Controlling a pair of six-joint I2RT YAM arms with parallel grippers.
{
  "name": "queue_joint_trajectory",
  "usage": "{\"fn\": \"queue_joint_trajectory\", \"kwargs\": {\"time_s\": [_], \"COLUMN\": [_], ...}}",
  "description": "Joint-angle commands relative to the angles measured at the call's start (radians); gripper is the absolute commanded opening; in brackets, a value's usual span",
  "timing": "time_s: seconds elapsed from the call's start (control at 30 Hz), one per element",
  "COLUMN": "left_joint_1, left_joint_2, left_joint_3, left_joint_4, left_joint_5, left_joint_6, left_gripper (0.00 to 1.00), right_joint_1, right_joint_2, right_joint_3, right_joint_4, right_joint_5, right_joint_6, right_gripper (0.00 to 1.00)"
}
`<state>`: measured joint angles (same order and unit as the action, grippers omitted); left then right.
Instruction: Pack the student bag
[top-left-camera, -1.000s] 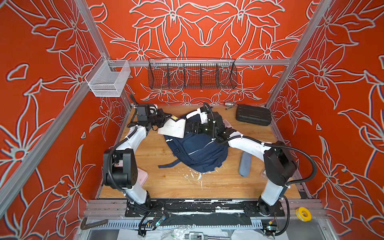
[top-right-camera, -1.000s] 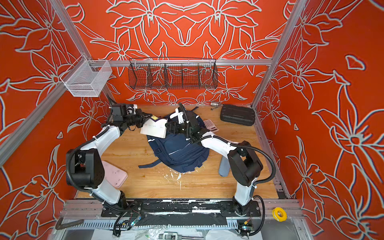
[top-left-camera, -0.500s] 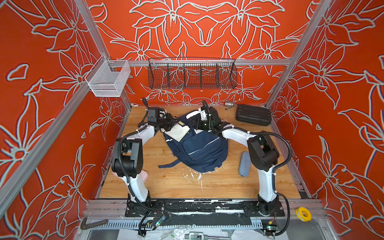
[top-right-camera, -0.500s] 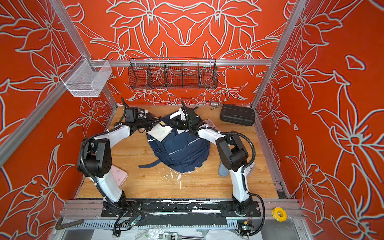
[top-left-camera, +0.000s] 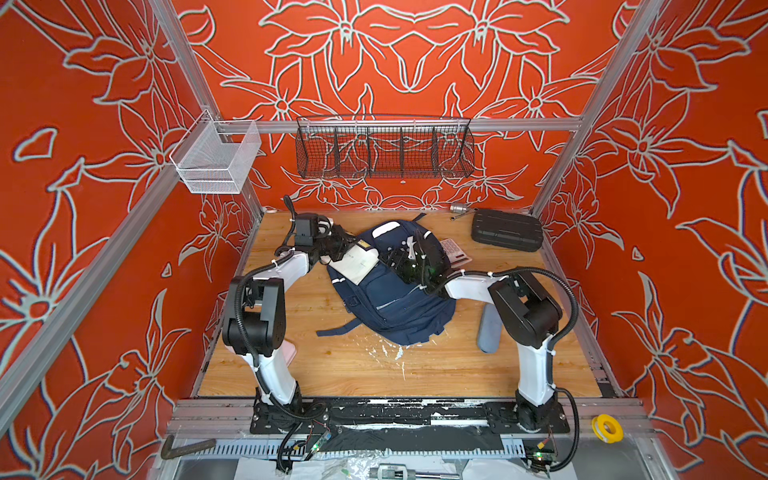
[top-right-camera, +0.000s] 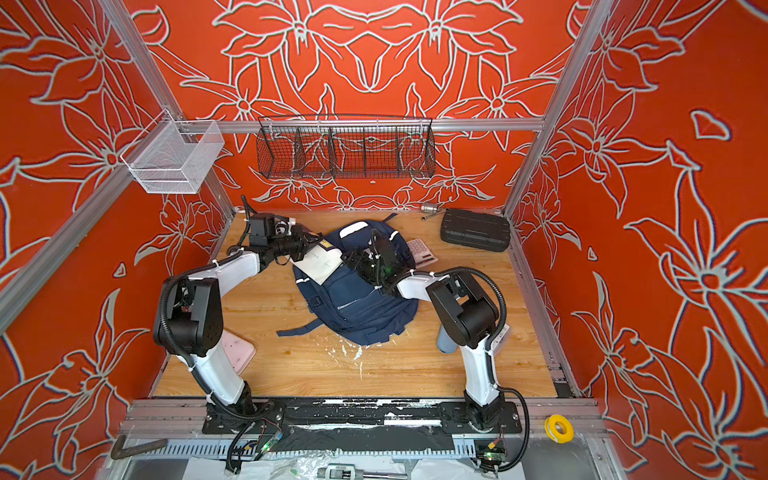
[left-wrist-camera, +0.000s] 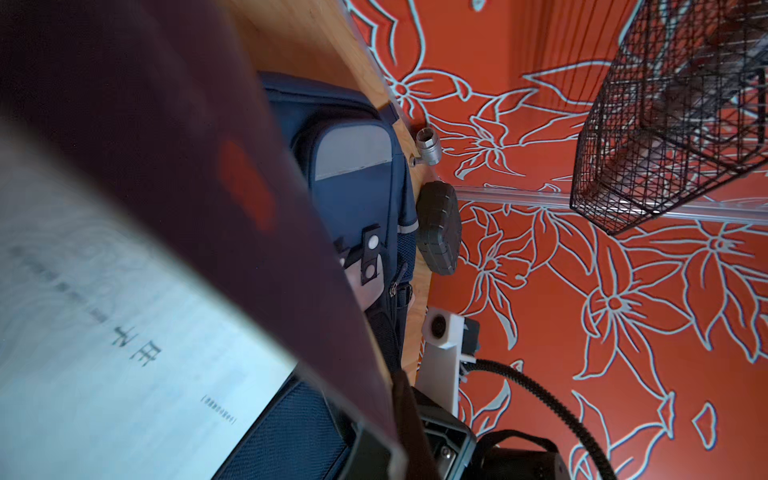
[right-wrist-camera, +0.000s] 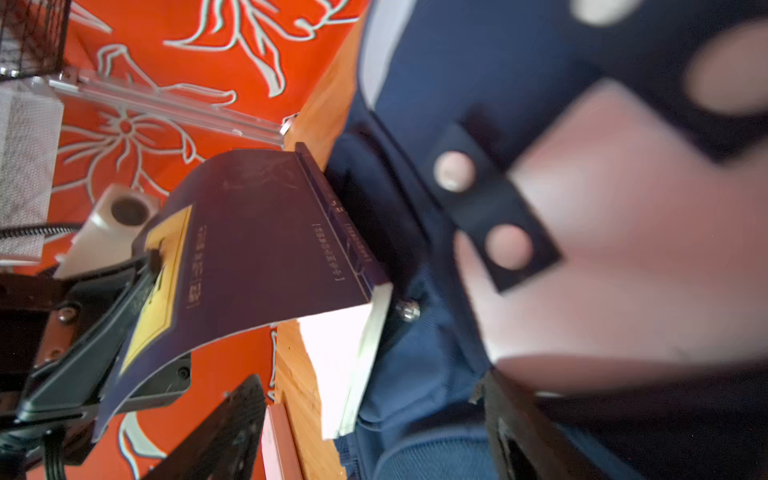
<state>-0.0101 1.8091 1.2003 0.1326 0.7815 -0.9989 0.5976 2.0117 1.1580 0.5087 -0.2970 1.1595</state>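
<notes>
1. Your left fingers (right-wrist-camera: 95, 340) are pinching the book (top-left-camera: 353, 264) by its cover.
2. Your right fingers (right-wrist-camera: 224, 424) are standing spread over the student bag (top-left-camera: 390, 303).
3. The student bag is lying mid-desk (top-left-camera: 332, 374), nearer the rear edge.

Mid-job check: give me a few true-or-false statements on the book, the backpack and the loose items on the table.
The left end effector is shut on the dark-covered book with white pages. True.
The book sits fully inside the navy-blue fabric backpack. False: most of it is in plain view at the bag's upper left.
The black ribbed hard plastic case rests on the backpack. False: it lies apart, on the wooden table near the back right corner.
A white keypad calculator lies beside the backpack. True.
The grey-blue cylindrical pouch stands inside the backpack. False: it lies on the table by the right arm.
</notes>
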Motion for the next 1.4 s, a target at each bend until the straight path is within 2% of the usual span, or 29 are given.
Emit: {"fn": "queue_joint_trajectory", "kwargs": {"time_s": [0.0, 0.17, 0.43, 0.63, 0.83, 1.0, 1.13, 1.2, 1.23, 1.33, 1.37], "left_joint_1": [0.004, 0.004, 0.004, 0.004, 0.004, 0.007, 0.009, 0.013, 0.018, 0.037, 0.045], "left_joint_2": [-0.021, -0.024, -0.046, -0.05, -0.062, -0.078, -0.085, -0.092, -0.097, -0.123, -0.13], "left_joint_3": [-0.008, -0.002, -0.006, 0.005, 0.039, 0.033, 0.022, 0.029, 0.039, 0.062, 0.074], "left_joint_4": [0.101, 0.127, 0.105, 0.191, 0.087, 0.025, -0.003, -0.053, -0.101, -0.244, -0.303], "left_joint_5": [0.043, 0.06, 0.11, 0.18, 0.249, 0.259, 0.259, 0.258, 0.257, 0.244, 0.242], "left_joint_6": [-0.049, -0.061, -0.021, -0.073, 0.012, 0.063, 0.085, 0.124, 0.16, 0.266, 0.31], "left_gripper": [0.0, 0.0, 0.0, 0.0, 0.0, 0.0, 0.0, 0.0, 0.0, 0.08, 0.24], "right_joint_1": [0.004, 0.005, 0.013, 0.024, 0.025, 0.026, 0.025, 0.024, 0.025, 0.021, 0.019], "right_joint_2": [-0.038, 0.003, 0.09, 0.127, 0.12, 0.127, 0.142, 0.138, 0.132, 0.104, 0.094], "right_joint_3": [-0.018, -0.047, 0.103, 0.106, 0.132, 0.1, 0.091, 0.096, 0.097, 0.1, 0.103], "right_joint_4": [0.087, 0.224, 0.084, 0.153, 0.117, 0.188, 0.262, 0.264, 0.259, 0.194, 0.161], "right_joint_5": [0.091, 0.147, 0.066, 0.016, -0.085, -0.106, -0.112, -0.12, -0.122, -0.12, -0.122], "right_joint_6": [0.129, 0.276, 0.259, 0.295, 0.2, 0.217, 0.24, 0.228, 0.214, 0.16, 0.141], "right_gripper": [0.85, 0.85, 0.84, 0.75, 0.59, 0.34, 0.07, 0.0, 0.0, 0.0, 0.0]}}
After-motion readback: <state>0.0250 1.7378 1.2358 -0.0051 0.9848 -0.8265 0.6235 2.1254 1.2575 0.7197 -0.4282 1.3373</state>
